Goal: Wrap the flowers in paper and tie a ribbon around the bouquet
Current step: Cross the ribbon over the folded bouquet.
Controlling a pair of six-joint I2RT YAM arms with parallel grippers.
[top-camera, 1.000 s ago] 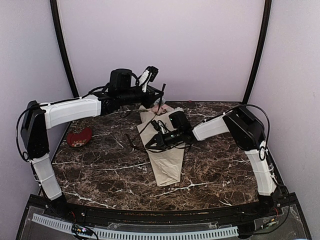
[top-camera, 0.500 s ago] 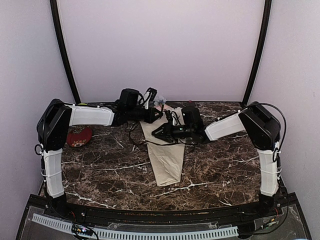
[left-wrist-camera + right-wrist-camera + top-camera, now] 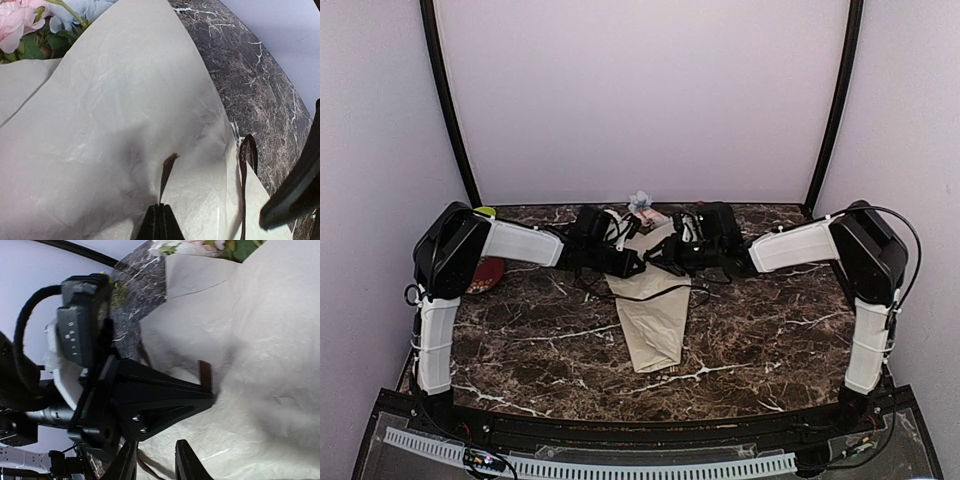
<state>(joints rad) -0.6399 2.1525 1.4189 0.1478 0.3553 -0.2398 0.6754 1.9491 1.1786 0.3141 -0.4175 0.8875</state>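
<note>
Bouquet [image 3: 655, 315]: cone lying on table [image 3: 770, 330], flowers [image 3: 642, 203] at far end. Left gripper [image 3: 160, 212]: jaws pressed together, pinching ribbon [image 3: 167, 172] end. Right gripper [image 3: 156, 447]: jaws spread, over the paper [image 3: 260, 340].

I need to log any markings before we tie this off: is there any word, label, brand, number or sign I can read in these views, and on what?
No text can be read in any view.
Pale marks on the dark module by the left arm's wrist, right wrist view: too small and blurred to read.
The paper, ribbon, flowers and table: no print visible.
</note>
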